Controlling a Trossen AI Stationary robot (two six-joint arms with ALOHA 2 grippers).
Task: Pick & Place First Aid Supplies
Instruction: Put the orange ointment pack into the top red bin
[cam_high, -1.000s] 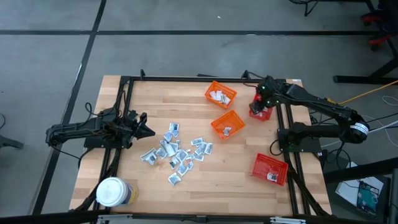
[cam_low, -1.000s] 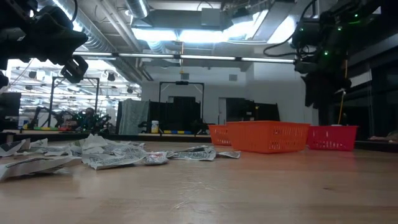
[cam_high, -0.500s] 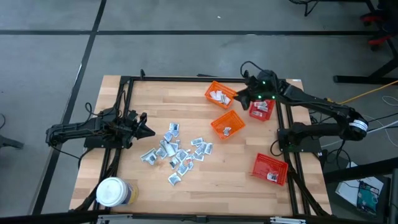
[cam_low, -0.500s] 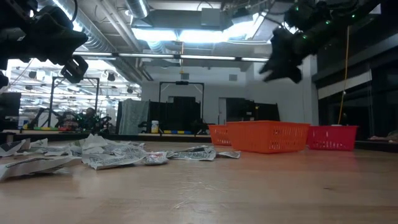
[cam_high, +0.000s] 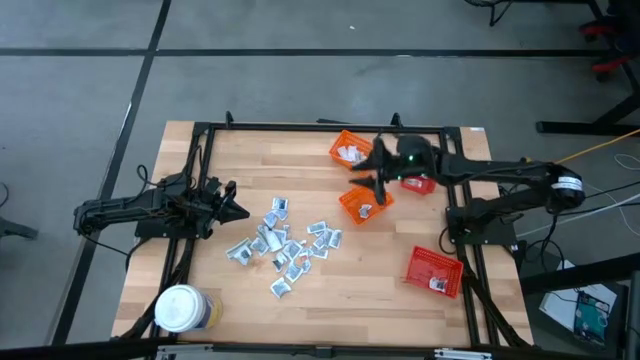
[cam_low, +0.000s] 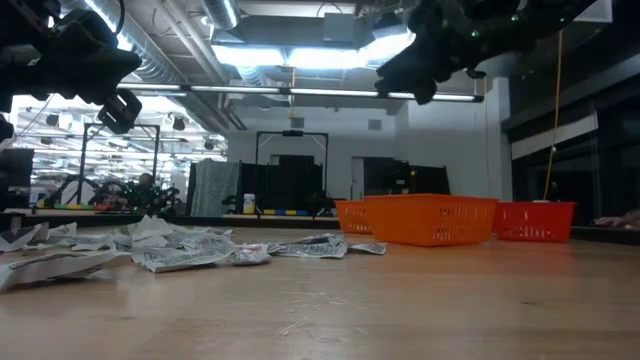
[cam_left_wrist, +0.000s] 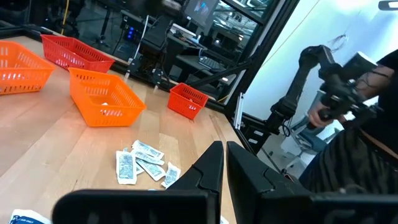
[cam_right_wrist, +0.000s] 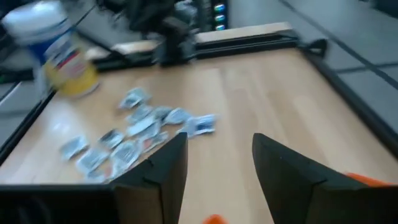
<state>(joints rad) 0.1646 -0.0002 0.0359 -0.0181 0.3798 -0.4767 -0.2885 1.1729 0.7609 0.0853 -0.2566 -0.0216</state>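
The left gripper's (cam_left_wrist: 224, 163) dark fingers (cam_left_wrist: 208, 168) sit pressed together above a wooden table (cam_left_wrist: 56, 143), where silvery sachets (cam_left_wrist: 142, 163) lie near an orange mesh basket (cam_left_wrist: 106, 98); red baskets (cam_left_wrist: 188, 99) stand beyond.

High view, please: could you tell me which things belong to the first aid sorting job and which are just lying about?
Job:
- sachets
- orange baskets
- red baskets
- right claw, open, empty

Lying about:
- jar
- left claw, shut, waiting at the table's left edge

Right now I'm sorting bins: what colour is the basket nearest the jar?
Orange basket; clearest in the high view.
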